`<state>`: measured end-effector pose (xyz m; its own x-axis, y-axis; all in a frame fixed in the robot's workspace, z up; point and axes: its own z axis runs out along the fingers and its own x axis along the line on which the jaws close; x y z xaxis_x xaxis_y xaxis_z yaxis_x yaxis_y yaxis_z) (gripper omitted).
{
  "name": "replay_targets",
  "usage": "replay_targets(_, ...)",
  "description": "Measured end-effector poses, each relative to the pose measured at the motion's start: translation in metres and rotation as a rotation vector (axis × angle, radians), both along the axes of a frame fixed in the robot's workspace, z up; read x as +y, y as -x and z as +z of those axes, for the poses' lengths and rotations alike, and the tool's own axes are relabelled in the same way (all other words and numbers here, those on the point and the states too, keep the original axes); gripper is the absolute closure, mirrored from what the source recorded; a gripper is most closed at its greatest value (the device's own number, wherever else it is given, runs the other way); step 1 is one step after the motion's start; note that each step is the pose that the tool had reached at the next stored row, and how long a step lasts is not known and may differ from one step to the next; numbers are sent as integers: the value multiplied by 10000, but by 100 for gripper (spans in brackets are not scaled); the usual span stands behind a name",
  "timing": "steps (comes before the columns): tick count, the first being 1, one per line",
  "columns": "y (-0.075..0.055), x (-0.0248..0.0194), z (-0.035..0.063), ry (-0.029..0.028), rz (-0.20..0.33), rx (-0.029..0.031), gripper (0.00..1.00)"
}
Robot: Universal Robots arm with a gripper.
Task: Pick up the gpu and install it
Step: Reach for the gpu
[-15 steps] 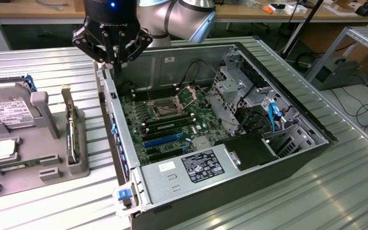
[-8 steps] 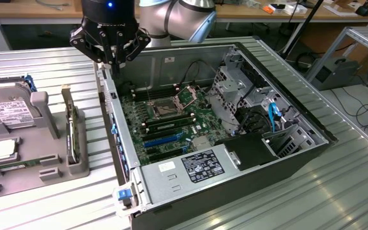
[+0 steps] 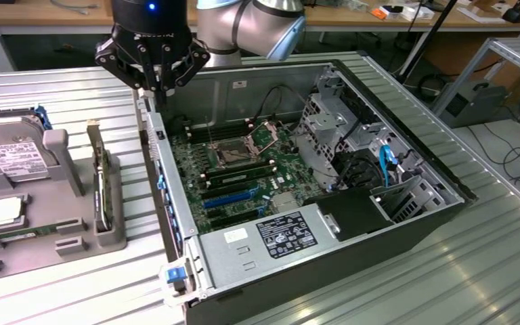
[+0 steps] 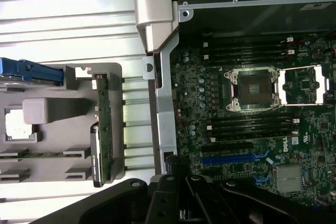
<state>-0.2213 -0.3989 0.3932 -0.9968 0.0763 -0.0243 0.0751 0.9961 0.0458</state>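
Observation:
The gpu (image 3: 103,181) stands on edge in a slot of the grey holder (image 3: 70,223), at the exterior view's left of the open computer case (image 3: 242,88). Seen from the wrist, the gpu (image 4: 102,129) is a thin green and black strip in the holder (image 4: 113,77). My gripper (image 3: 159,89) hangs above the case's rear wall, a short way from the gpu's far end and well above it. Its fingers meet at the tips and hold nothing. In the wrist view, the gripper (image 4: 181,176) is over the case's edge beside the motherboard (image 4: 252,129).
A silver hard drive (image 3: 11,157) with a white label and a square processor chip (image 3: 1,212) also sit in the holder. The motherboard (image 3: 242,172) has an open CPU socket (image 4: 252,88) and blue expansion slots (image 4: 233,158). Drive cages and cables fill the case's far side.

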Motion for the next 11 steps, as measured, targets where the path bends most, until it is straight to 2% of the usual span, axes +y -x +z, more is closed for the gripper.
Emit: replay_targets(11, 53, 0, 0, 0, 0, 0, 89)
